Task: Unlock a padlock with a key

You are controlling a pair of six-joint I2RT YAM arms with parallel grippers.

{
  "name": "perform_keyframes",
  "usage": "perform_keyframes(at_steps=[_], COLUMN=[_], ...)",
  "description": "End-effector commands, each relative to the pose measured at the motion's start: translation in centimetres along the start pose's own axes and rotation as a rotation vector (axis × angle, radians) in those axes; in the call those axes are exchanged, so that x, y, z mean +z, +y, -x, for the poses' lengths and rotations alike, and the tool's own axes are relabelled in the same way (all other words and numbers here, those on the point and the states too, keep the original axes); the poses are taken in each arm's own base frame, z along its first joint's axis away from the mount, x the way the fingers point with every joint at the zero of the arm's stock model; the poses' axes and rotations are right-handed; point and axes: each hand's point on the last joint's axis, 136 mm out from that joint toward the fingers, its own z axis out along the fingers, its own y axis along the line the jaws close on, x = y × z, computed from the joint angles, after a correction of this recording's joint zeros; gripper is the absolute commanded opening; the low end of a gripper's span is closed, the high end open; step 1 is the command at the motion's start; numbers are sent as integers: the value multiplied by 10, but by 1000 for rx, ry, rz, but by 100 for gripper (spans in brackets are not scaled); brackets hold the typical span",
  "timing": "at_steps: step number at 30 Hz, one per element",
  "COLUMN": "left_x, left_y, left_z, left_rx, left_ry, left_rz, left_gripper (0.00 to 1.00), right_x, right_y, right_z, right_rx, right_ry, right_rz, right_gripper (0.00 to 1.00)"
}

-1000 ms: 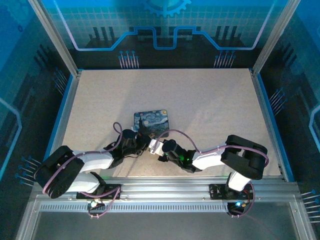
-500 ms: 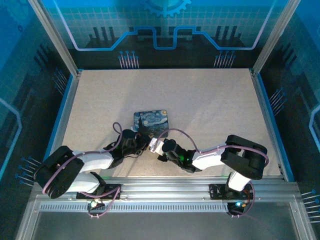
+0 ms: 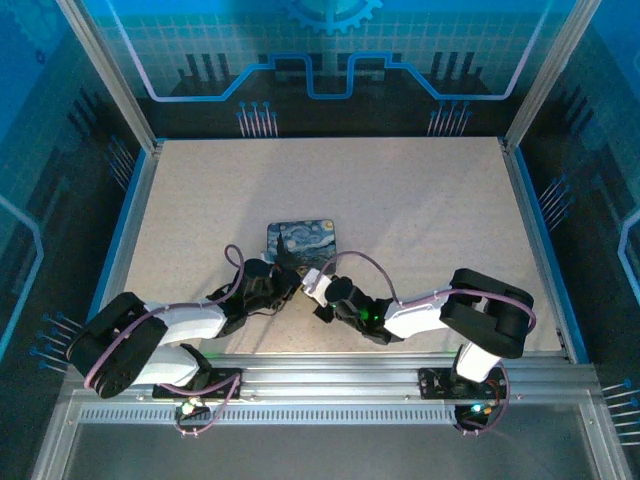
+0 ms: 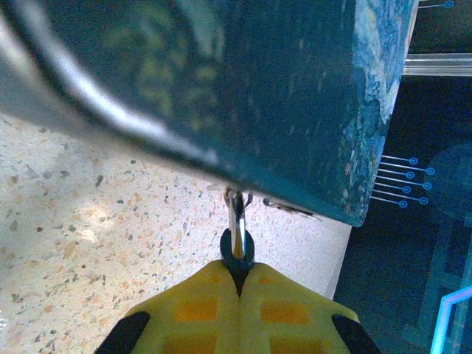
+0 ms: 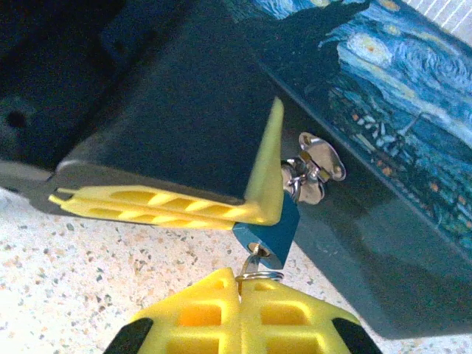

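Note:
The padlock (image 5: 270, 226), a small blue-grey block, hangs by its silvery shackle (image 4: 237, 217) from the clasp (image 5: 317, 164) on the side of the night-sky box (image 3: 303, 244). My left gripper (image 4: 238, 274) is shut on the padlock's body, and its yellow fingers (image 5: 184, 207) show from the side in the right wrist view. The key (image 5: 253, 262), on a thin ring (image 5: 259, 276), sits with its tip in the padlock's keyhole. My right gripper (image 5: 240, 284) is shut on the key. In the top view both grippers (image 3: 300, 288) meet at the box's near edge.
The box lies on a speckled tabletop (image 3: 420, 210) with raised blue walls on the left (image 3: 122, 235) and right (image 3: 540, 235). A metal rail (image 3: 330, 375) carrying both arm bases runs along the near edge.
My right gripper has turned a little, almost on the spot. The left arm has stayed still.

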Motion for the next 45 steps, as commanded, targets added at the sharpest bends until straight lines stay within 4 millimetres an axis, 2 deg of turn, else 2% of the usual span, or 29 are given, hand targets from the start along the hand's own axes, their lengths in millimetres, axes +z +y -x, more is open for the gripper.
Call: perform_keyframes(at_steps=[1,7,15,19,27,34,38,45], left_x=[-4,-4,-3,-4,-16,-38,-52,-65], left_y=[-7,-4,-2,-1,1,-3,-8,-16], left_z=[-12,-12,-12,-11,-2,10,20,35], left_rx=[-1,0,5,23,64,148,201,238], left_ry=[59,58,57,49,7,-40,-79,-116], left_rz=[-37,-30,-24,-11,23,80,108,107], left_gripper=[0,0,1,17,36,49,57,61], right_x=[4,5,9,10,8,2,0,5], right_y=[-11,-13,-12,-11,-11,-6,-8,-4], right_z=[16,21,12,7,-9,-22,-28,-28], right_rx=[177,320,356,390,492,616,744,988], right_ry=[-76,-101,-83,-73,-48,-34,-19,-9], right_rz=[5,61,72,84,93,138,171,262], right_gripper=[0,0,0,0,0,0,0,0])
